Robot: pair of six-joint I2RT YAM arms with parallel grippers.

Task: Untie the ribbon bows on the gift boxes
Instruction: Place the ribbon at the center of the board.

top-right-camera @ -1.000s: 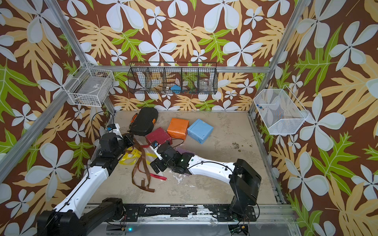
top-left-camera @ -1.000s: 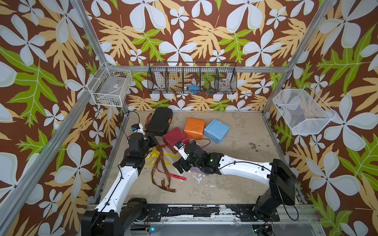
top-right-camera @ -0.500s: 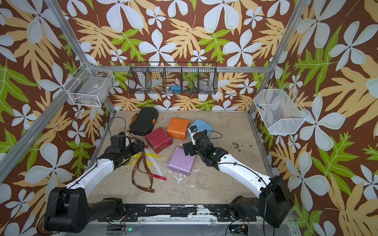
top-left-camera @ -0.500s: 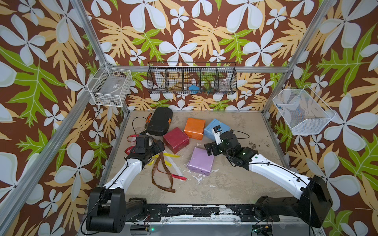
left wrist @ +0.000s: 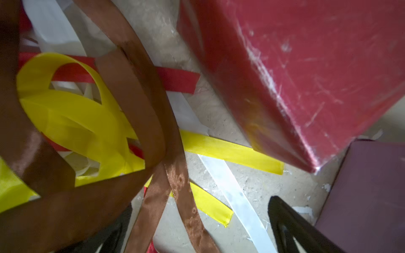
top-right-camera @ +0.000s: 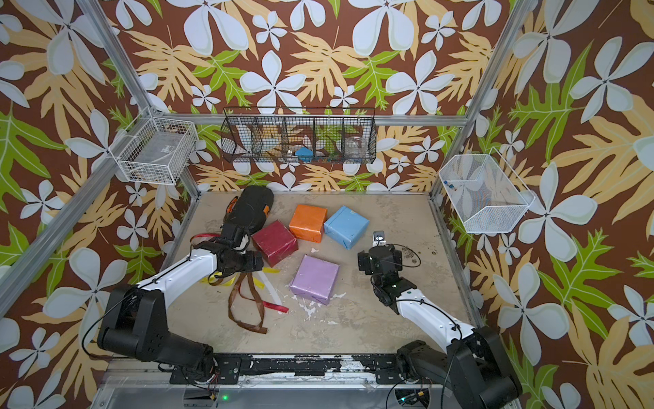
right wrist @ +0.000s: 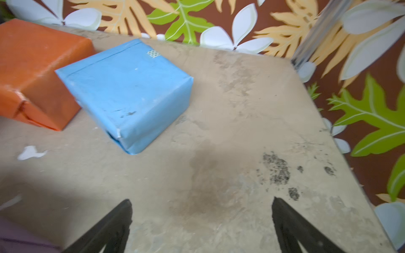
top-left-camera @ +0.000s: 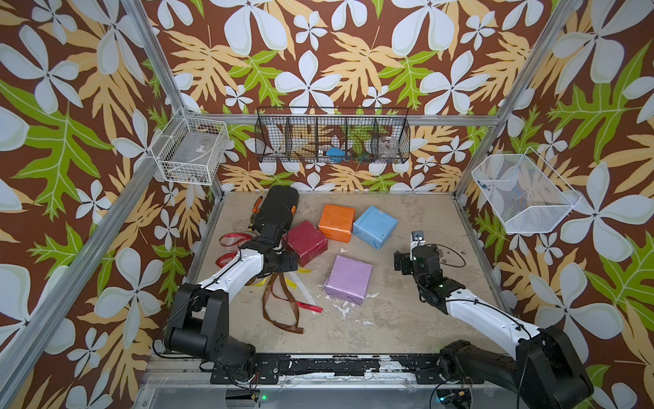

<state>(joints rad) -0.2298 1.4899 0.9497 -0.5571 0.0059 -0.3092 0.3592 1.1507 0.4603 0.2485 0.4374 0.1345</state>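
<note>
Four gift boxes stand on the floor in both top views: dark red (top-left-camera: 306, 242), orange (top-left-camera: 336, 222), light blue (top-left-camera: 375, 226) and lilac (top-left-camera: 348, 279). None has a ribbon round it. The ribbon bows lie undone as loose strips left of the lilac box: brown (top-left-camera: 283, 304), red (top-left-camera: 231, 239), yellow (left wrist: 230, 151) and white (left wrist: 232, 192). My left gripper (top-left-camera: 288, 262) is open beside the dark red box (left wrist: 295, 76), low over the pile, with brown strands (left wrist: 186, 208) lying between its fingers. My right gripper (right wrist: 201, 203) is open and empty over bare floor, right of the blue box (right wrist: 129, 92).
A black tool case (top-left-camera: 277, 207) lies at the back left by the red box. Wire baskets hang on the left wall (top-left-camera: 191, 152), back wall (top-left-camera: 332, 136) and right wall (top-left-camera: 520, 193). White paper scraps (top-left-camera: 343, 308) dot the floor near the lilac box.
My left gripper has opened and swung right to the dark red box. My right arm has pulled back from over the lilac box to the right side of the floor.
</note>
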